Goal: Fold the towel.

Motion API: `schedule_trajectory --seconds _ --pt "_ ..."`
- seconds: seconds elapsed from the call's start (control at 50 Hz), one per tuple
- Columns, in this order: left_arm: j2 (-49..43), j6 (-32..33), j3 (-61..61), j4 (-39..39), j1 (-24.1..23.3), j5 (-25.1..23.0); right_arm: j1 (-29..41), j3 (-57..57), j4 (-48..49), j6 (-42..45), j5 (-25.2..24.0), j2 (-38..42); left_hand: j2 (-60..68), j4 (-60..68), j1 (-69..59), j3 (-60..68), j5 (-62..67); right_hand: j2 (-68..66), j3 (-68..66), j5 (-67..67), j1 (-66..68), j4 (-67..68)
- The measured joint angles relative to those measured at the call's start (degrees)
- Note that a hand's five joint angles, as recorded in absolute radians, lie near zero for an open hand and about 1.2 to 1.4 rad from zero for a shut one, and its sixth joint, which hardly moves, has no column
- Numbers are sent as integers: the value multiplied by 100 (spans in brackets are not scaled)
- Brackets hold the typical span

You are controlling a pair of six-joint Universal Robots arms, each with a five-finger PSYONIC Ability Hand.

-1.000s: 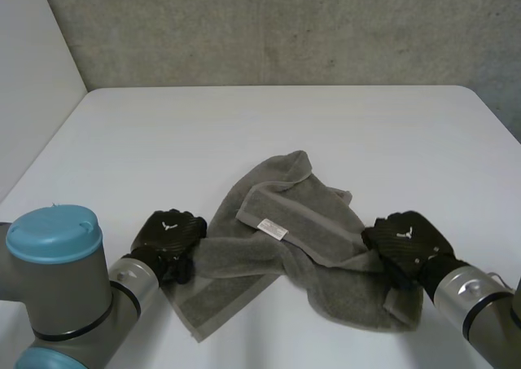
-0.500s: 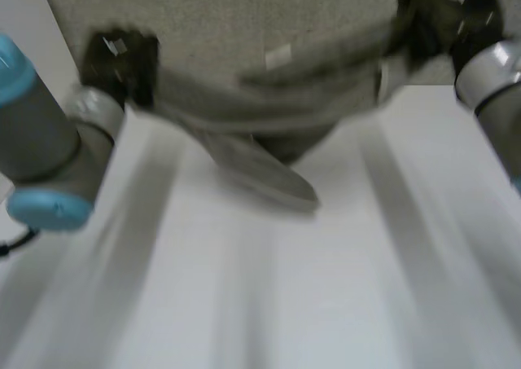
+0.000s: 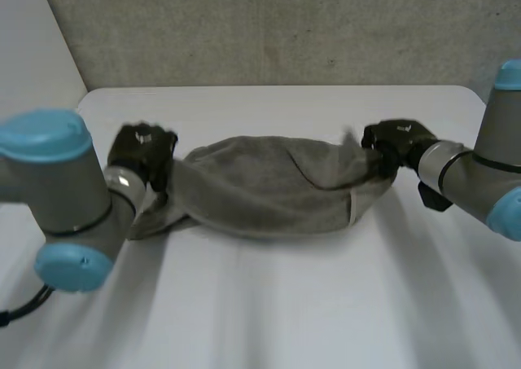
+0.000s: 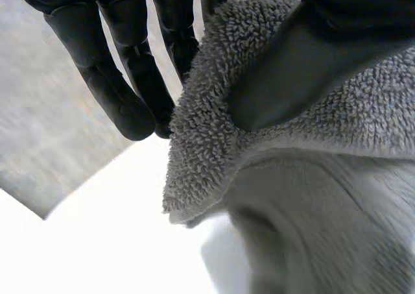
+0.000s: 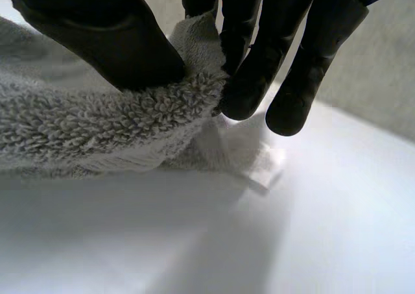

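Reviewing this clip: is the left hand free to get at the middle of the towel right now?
Probably not without letting go. The left hand pinches one end of the towel, the right hand the other, so the middle stretches between them; nothing else blocks the way.

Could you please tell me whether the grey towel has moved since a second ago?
Yes. The grey terry towel has shifted toward the white table's far edge and is now stretched out wide.

Grey arms (image 3: 57,194), light-blue caps (image 3: 41,134), black hands (image 3: 142,151).
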State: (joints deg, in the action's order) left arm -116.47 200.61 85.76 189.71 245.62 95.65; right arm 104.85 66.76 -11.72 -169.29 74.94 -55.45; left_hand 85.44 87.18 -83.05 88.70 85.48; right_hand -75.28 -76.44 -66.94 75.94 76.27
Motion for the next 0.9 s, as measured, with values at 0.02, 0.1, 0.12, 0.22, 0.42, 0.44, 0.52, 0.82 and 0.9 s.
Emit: schedule_trajectory --seconds 0.02,0.1,0.12,0.22,0.42,0.44,0.52,0.82,0.9 --pt "0 72 140 4 -8 -1 -21 -26 -74 13 3 67 0 0 0 0 0 0 0 0 0 0" --pt "31 226 506 20 -81 -3 -166 -111 -243 26 18 236 0 0 0 1 0 0 0 0 0 0" --pt "41 250 579 22 -118 -7 -229 -139 -269 19 27 280 0 0 0 1 0 0 0 0 0 0" --pt "63 279 679 30 -299 -16 -437 -351 -297 -4 125 557 0 -16 0 -39 -2 2098 2024 2114 -2101 -2009" --pt "-11 263 529 32 -547 -21 -530 -188 -222 184 133 640 -1576 -1745 1338 -1844 -1566 6132 6268 6354 -6245 -6169" --pt "-20 263 511 31 -557 -21 -531 -66 -188 287 72 533 -1652 -1810 1406 -1911 -1643 6131 6268 6354 -6259 -6169" --pt "-55 262 455 31 -566 -21 -525 572 -32 947 -224 -44 -1810 -1941 1553 -2071 -1806 6131 6268 6354 -6260 -6169" --pt "-115 259 473 31 -525 -22 -447 2276 350 3449 -680 -1207 -1915 -2006 1643 -2176 -1900 6115 6248 6335 -6194 -6158" --pt "-114 259 484 31 -510 -25 -490 2655 391 4131 -794 -1355 -1920 -2006 1648 -2176 -1900 6095 6155 6185 -6064 -6146"
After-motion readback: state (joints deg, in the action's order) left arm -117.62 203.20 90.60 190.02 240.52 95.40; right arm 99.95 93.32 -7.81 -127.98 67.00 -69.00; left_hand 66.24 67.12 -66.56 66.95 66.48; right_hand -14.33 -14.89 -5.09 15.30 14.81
